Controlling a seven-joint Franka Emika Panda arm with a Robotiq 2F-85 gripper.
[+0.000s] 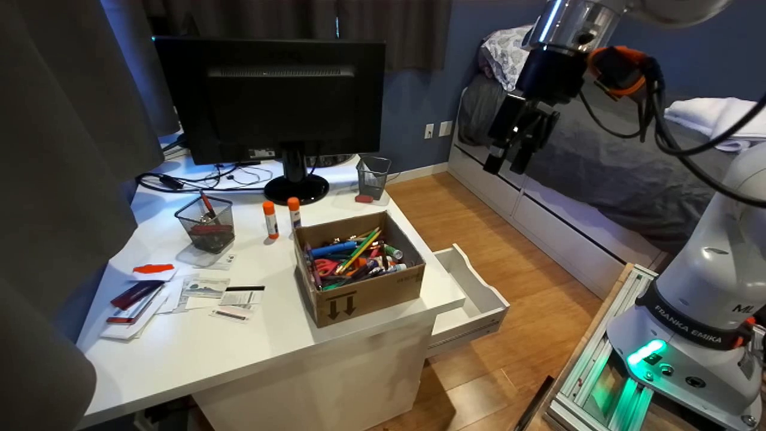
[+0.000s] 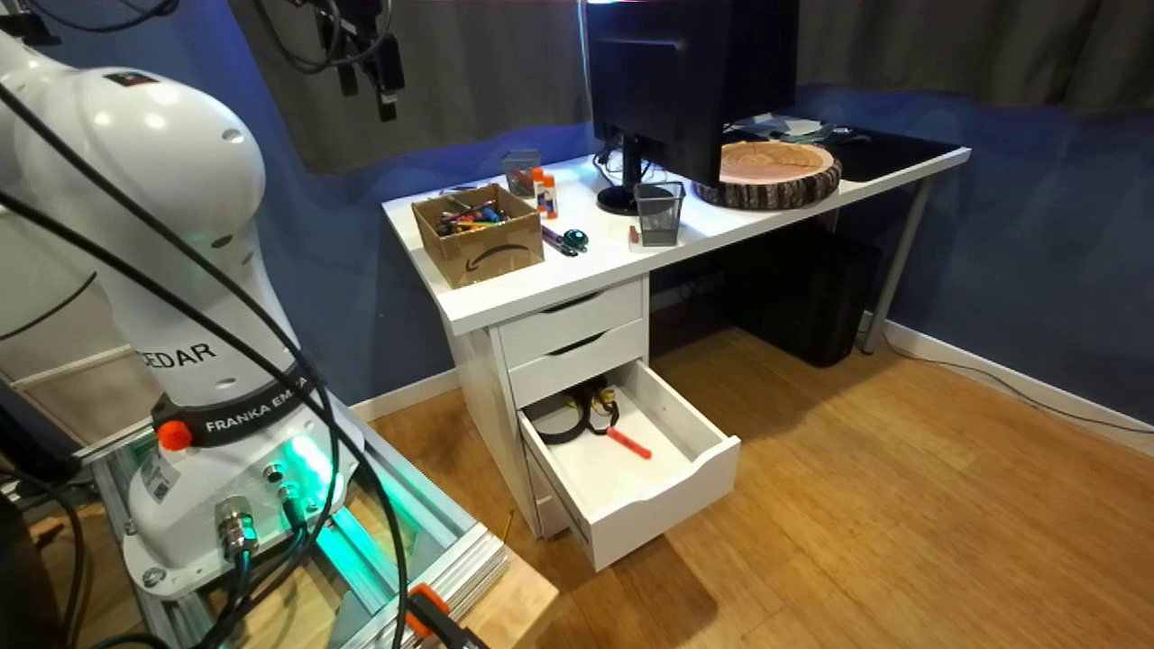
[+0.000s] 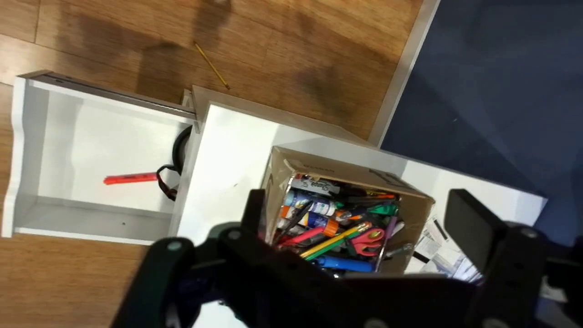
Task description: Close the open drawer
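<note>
The white drawer (image 2: 672, 514) is pulled out of the white desk cabinet (image 2: 487, 424), below two shut drawers. Its front has a scooped top edge. Inside lie a red marker (image 2: 629, 443) and black looped items (image 2: 577, 419). The drawer also shows in an exterior view (image 1: 470, 335) and at the left of the wrist view (image 3: 91, 150). My gripper (image 1: 507, 164) is high in the air, apart from the drawer, fingers pointing down. In the wrist view the gripper (image 3: 360, 214) has its fingers wide apart with nothing between them; the cardboard box shows below. It also shows in an exterior view (image 2: 368, 97).
The cardboard box (image 1: 371, 302) of pens stands at the desk corner above the drawer. A monitor (image 1: 269, 102), mesh cups (image 1: 372, 179) and glue sticks (image 1: 270, 220) stand on the desk (image 1: 251, 335). A bed (image 1: 574, 179) is behind the arm. A pencil (image 3: 212, 65) lies on the floor.
</note>
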